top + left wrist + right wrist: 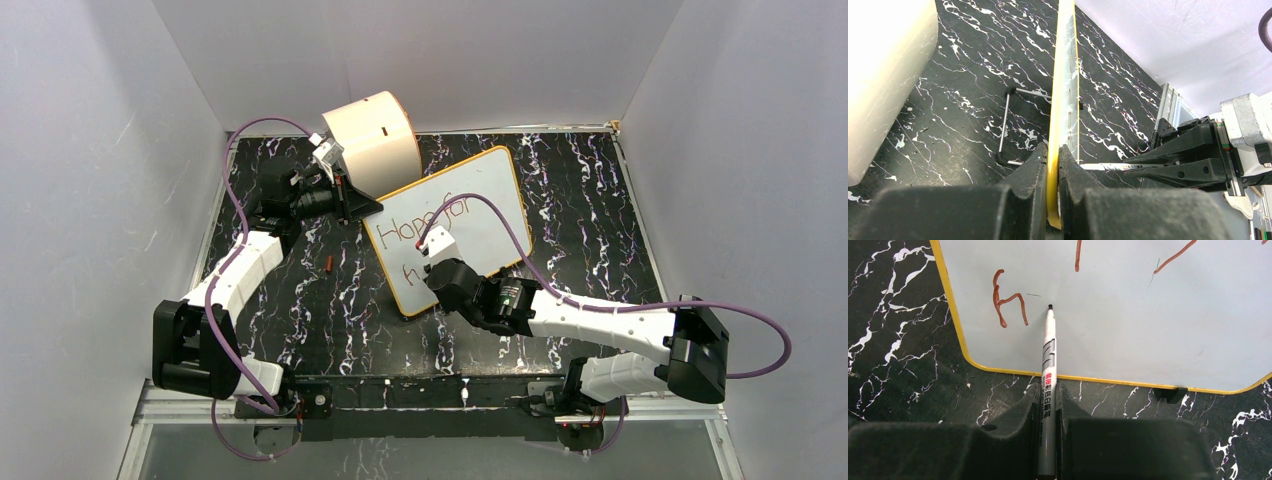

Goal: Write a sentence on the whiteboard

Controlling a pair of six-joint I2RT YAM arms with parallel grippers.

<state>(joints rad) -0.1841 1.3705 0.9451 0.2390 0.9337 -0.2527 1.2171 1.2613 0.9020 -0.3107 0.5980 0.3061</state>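
The whiteboard [485, 195] lies tilted on the black marble table, its yellow-orange rim toward me. On it the red-brown sentence [415, 222] reads "Hope for", with a lone "h" [1008, 302] on the line below. My left gripper [350, 205] is shut on the whiteboard's left edge [1064, 75]; in the left wrist view the rim sits pinched in that gripper [1053, 150]. My right gripper [1048, 387] is shut on a white marker [1049, 355]. The marker's tip rests at the whiteboard [1148, 330] just right of the "h".
A cream cylinder drum [375, 140] stands behind the board's left corner, close to my left wrist. A small red cap [328, 263] lies on the table left of the board. A bent metal rod [1007, 120] is behind and under the board. A black clip [1170, 394] sticks out from the near rim.
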